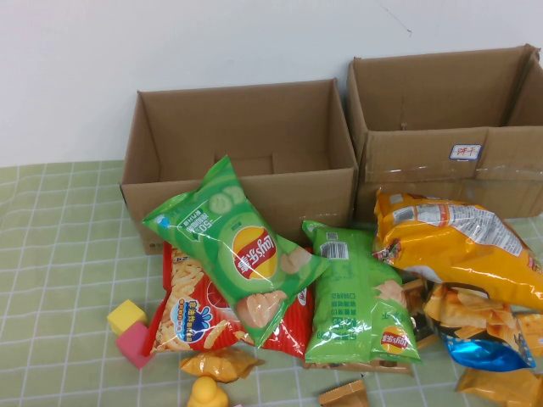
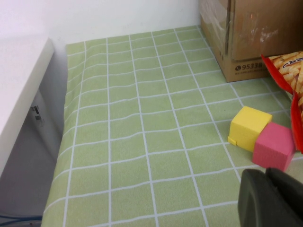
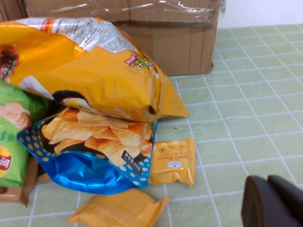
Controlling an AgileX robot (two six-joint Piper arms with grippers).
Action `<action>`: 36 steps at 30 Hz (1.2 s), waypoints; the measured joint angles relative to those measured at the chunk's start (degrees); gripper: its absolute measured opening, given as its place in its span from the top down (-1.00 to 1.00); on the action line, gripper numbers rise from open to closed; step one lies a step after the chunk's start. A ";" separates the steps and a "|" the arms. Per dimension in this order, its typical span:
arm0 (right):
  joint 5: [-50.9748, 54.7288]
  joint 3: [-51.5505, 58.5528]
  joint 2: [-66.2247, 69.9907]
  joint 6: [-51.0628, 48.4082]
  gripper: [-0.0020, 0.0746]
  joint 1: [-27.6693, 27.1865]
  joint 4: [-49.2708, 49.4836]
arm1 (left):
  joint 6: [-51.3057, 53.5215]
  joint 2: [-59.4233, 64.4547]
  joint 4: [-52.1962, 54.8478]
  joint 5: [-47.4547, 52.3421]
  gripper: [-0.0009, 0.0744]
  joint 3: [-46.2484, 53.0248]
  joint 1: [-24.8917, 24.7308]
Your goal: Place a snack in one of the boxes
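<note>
Two open, empty cardboard boxes stand at the back: a left box (image 1: 280, 191) and a right box (image 1: 424, 161). In front lies a pile of snacks: a green Lay's bag (image 1: 237, 250), a second green bag (image 1: 356, 297), a red fries bag (image 1: 199, 315), a big yellow bag (image 1: 458, 246) (image 3: 90, 66) and a blue chip bag (image 3: 90, 151). Neither gripper shows in the high view. My left gripper (image 2: 266, 174) is shut and empty, well above the cloth near the cubes. My right gripper (image 3: 268, 180) is shut and empty, to the right of the pile.
A yellow cube (image 2: 249, 127) and a pink cube (image 2: 273, 146) sit left of the pile. Small orange packets (image 3: 173, 161) lie at the pile's front. A yellow toy (image 1: 206, 393) is at the front edge. Green checked cloth (image 2: 142, 142) covers the table; a white ledge (image 2: 19, 85) lies beyond its left edge.
</note>
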 joint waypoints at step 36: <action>-60.63 0.34 0.00 2.62 0.95 0.00 4.72 | -7.23 0.00 -5.53 -51.64 0.98 0.35 0.00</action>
